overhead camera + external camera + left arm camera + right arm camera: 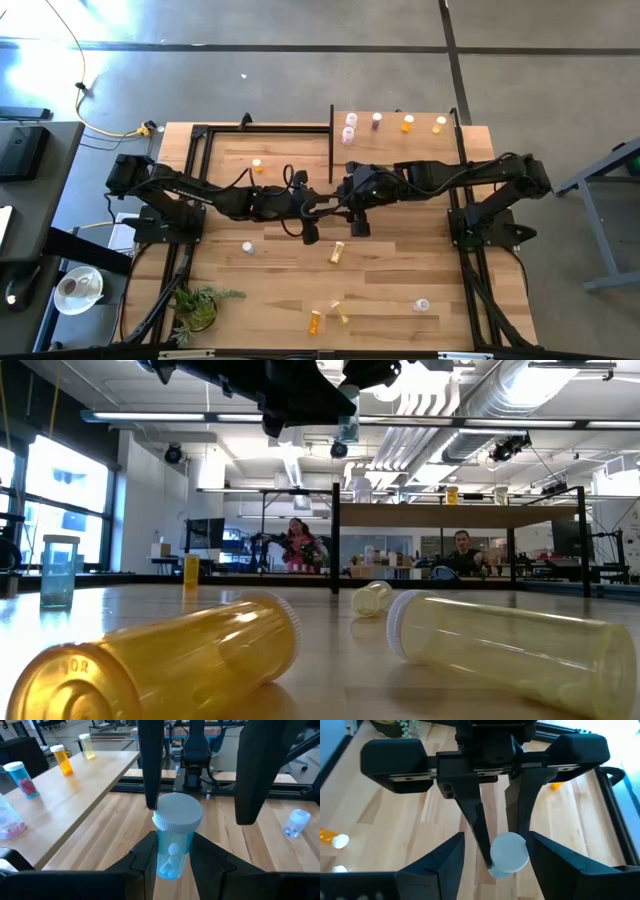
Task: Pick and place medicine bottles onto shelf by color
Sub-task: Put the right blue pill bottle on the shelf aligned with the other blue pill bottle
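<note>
Clear-blue white-capped bottle (pixel 172 840), pills inside, pinched upright by left gripper (pixel 172 862); right gripper (pixel 495 852) spread around it, mid-table, bare wood surrounding.

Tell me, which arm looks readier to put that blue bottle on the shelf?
The right, probably. The left gripper holds the blue bottle mid-table, and the open right gripper already straddles its cap, ready to take it. The shelf lies on the right arm's side.

Front orange bottle (pixel 160 660) cut off below
</note>
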{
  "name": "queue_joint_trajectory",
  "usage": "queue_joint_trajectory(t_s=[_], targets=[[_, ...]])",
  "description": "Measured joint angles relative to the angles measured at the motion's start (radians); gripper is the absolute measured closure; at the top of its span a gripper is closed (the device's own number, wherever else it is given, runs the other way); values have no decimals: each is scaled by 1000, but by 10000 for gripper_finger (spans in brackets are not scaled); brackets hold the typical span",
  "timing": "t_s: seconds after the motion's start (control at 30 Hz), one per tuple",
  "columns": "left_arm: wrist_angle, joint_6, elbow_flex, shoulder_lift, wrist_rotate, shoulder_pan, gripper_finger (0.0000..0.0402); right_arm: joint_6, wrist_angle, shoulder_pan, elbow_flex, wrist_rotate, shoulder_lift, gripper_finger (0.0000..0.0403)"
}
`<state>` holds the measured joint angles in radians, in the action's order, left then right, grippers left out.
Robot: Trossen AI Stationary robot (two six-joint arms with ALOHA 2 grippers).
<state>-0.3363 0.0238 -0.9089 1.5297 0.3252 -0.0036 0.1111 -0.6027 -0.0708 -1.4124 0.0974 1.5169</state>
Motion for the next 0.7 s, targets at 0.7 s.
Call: queue_joint_trajectory(t_s=[0.7], targets=[[-34,-17,0,-1,-5,2,310,-2,-1,5,0,25,1,273]])
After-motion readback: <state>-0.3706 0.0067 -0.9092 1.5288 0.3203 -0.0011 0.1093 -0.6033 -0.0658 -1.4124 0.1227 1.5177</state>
